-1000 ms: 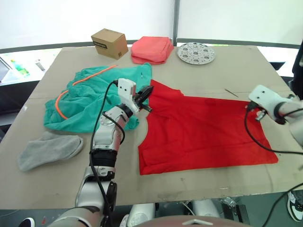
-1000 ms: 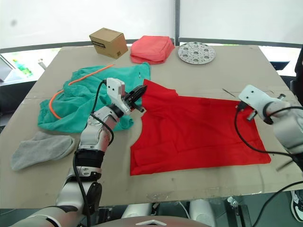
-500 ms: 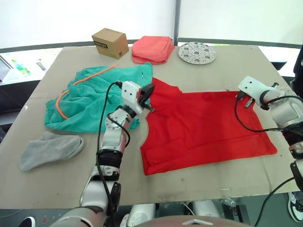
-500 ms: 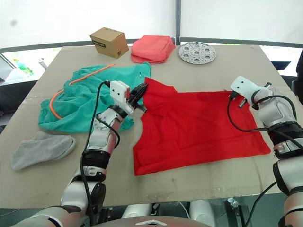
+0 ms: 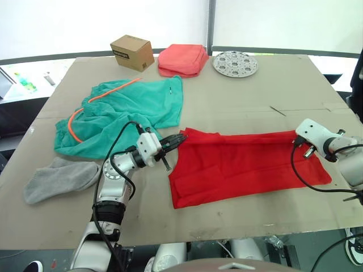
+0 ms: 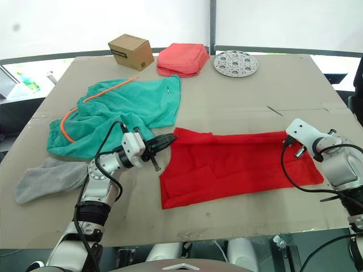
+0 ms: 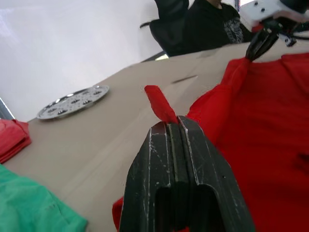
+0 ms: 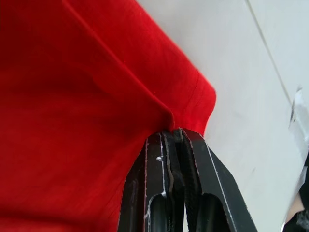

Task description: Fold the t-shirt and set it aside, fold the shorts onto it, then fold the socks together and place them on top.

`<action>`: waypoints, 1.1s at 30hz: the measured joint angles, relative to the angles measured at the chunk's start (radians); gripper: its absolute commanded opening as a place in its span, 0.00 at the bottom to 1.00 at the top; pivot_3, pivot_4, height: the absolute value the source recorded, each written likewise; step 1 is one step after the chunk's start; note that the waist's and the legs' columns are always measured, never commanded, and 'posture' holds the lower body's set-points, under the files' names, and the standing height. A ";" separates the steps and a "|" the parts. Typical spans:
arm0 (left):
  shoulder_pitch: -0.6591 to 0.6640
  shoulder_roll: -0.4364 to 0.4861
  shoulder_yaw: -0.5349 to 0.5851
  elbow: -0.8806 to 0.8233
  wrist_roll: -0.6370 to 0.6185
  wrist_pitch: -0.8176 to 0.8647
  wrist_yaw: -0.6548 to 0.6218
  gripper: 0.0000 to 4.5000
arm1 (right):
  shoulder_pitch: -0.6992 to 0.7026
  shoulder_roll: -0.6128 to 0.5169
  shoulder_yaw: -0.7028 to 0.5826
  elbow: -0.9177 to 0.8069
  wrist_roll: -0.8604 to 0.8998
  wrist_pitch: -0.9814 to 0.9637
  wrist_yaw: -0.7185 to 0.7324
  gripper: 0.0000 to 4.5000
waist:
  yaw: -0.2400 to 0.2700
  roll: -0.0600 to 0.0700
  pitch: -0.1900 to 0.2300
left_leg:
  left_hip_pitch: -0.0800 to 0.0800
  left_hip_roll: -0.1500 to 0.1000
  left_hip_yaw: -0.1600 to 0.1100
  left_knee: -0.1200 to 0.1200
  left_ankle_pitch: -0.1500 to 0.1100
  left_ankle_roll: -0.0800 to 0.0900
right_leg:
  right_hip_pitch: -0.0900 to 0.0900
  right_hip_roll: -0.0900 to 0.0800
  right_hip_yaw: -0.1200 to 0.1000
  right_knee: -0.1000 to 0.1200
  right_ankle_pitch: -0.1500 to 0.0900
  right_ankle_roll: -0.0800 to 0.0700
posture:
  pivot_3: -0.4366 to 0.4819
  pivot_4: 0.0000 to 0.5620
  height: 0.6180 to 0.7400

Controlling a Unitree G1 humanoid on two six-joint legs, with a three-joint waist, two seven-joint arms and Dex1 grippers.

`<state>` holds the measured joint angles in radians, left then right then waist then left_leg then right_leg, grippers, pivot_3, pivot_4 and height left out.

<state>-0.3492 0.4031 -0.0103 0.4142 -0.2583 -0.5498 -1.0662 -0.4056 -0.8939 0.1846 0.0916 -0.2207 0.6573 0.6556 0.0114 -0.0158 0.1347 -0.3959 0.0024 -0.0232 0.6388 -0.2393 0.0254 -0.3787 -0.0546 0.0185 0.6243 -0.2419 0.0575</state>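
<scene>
The shirt (image 5: 244, 164) lies folded lengthwise on the table (image 5: 238, 90), a long red band across the near right part, its doubled far edge running from one gripper to the other. The left gripper (image 5: 177, 139) has its two black fingers pressed together on the shirt's left far corner; in the left wrist view the fingers (image 7: 183, 159) meet with no gap and a small tab of red cloth sticks up between their tips. The right gripper (image 5: 299, 140) is likewise clamped on the shirt's right far corner; in the right wrist view its fingers (image 8: 190, 174) are closed on a pinched crease of red fabric, with bare tabletop just beyond the hem. The cloth between the two grips looks slightly raised along that far edge, while the near part rests flat on the table. The shorts (image 5: 122, 116), teal with an orange cord (image 5: 93, 102), are spread on the left half of the table, their near edge close to the left arm and apart from the shirt. The socks (image 5: 59, 178) lie together at the near left, just beside the shorts' near edge. At the far edge stand a cardboard box (image 5: 132, 52), a folded pink cloth (image 5: 182, 59) beside it, and a round perforated metal plate (image 5: 235, 63) to the right of that.
</scene>
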 measured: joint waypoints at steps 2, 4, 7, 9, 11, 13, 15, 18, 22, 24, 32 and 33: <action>-0.012 0.008 -0.021 0.053 0.027 -0.086 -0.032 0.00 | 0.004 0.005 -0.001 -0.008 0.000 0.011 0.000 0.01 | 0.000 0.000 0.000 | 0.000 0.000 0.000 0.000 0.000 0.000 | 0.000 0.000 -0.001 0.000 0.000 0.000 | 0.48 0.27 1.00; -0.023 0.014 -0.034 0.082 0.042 -0.144 -0.050 0.00 | 0.004 0.005 -0.001 -0.013 -0.002 0.013 0.002 0.01 | 0.001 0.000 0.000 | 0.000 0.000 -0.001 -0.001 0.000 0.000 | 0.000 0.000 -0.001 0.000 0.000 0.000 | 0.48 0.27 1.00; -0.079 0.011 -0.034 0.151 0.059 -0.163 -0.027 0.00 | -0.007 0.012 -0.002 -0.021 -0.001 0.026 0.005 0.01 | 0.002 0.000 0.000 | 0.000 0.000 -0.002 -0.001 0.000 0.000 | 0.000 0.001 -0.002 0.001 0.000 0.000 | 0.48 0.27 1.00; -0.160 -0.001 -0.018 0.214 0.059 -0.151 0.013 0.00 | -0.047 0.032 -0.002 -0.015 0.002 0.035 0.005 0.01 | 0.001 0.000 0.000 | -0.001 0.000 -0.002 0.001 0.000 0.000 | 0.000 0.001 -0.002 0.001 0.000 0.001 | 0.48 0.27 1.00; -0.256 -0.005 -0.004 0.258 0.059 -0.167 0.027 0.00 | -0.103 0.051 -0.002 0.001 0.008 0.035 0.001 0.01 | 0.000 0.000 0.000 | -0.002 -0.001 -0.001 0.003 0.000 0.000 | 0.000 0.001 -0.002 0.001 0.000 0.001 | 0.48 0.27 1.00; -0.298 -0.005 -0.001 0.263 0.047 -0.209 -0.001 0.00 | -0.122 0.052 -0.008 0.002 0.009 0.036 0.001 0.01 | 0.000 0.000 -0.001 | -0.001 -0.001 -0.001 0.002 0.000 0.000 | 0.001 0.001 -0.002 0.001 0.000 0.001 | 0.48 0.27 1.00; -0.269 -0.003 -0.008 0.264 0.026 -0.246 -0.056 0.00 | -0.097 0.045 -0.013 -0.014 0.013 0.044 0.013 0.01 | 0.000 0.000 -0.001 | -0.001 0.000 -0.001 0.000 0.000 0.000 | 0.000 0.001 -0.002 0.001 0.000 0.001 | 0.48 0.27 1.00; -0.166 0.010 -0.048 0.270 0.021 -0.297 -0.141 0.00 | 0.002 0.030 -0.016 -0.077 0.022 0.086 0.041 0.01 | 0.000 0.000 -0.001 | -0.002 0.000 -0.002 -0.003 0.000 0.000 | -0.001 0.002 -0.002 0.000 -0.001 0.002 | 0.48 0.27 1.00; -0.134 0.037 -0.078 0.288 0.046 -0.361 -0.170 0.00 | 0.052 0.011 -0.019 -0.134 0.027 0.119 0.051 0.01 | 0.000 0.001 0.000 | 0.000 0.000 -0.002 -0.002 0.000 0.000 | 0.000 0.001 -0.002 0.001 0.000 0.001 | 0.48 0.27 1.00; -0.135 0.049 -0.083 0.310 0.064 -0.402 -0.175 0.00 | 0.073 0.003 -0.019 -0.161 0.028 0.128 0.055 0.01 | 0.000 0.001 -0.001 | 0.000 0.000 -0.002 0.000 0.000 0.000 | 0.001 0.001 -0.002 0.001 0.000 0.001 | 0.48 0.27 1.00; -0.160 0.062 -0.100 0.413 0.111 -0.447 -0.147 0.08 | 0.091 0.001 -0.040 -0.184 0.042 0.162 0.054 0.00 | 0.000 0.001 -0.001 | -0.001 0.000 -0.003 0.002 0.000 0.000 | 0.001 0.001 -0.003 0.002 0.000 0.001 | 0.48 0.27 1.00; -0.165 0.063 -0.100 0.423 0.117 -0.444 -0.135 0.15 | 0.091 0.001 -0.042 -0.184 0.046 0.164 0.055 0.00 | 0.000 0.001 -0.001 | -0.001 0.000 -0.003 0.002 0.000 0.000 | 0.001 0.002 -0.003 0.002 0.000 0.001 | 0.48 0.27 1.00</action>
<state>-0.5144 0.4663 -0.1100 0.8371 -0.1416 -0.9942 -1.2010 -0.3141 -0.8930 0.1426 -0.0928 -0.1750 0.8212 0.7103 0.0117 -0.0149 0.1340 -0.3966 0.0029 -0.0259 0.6408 -0.2395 0.0259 -0.3782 -0.0531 0.0157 0.6263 -0.2419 0.0587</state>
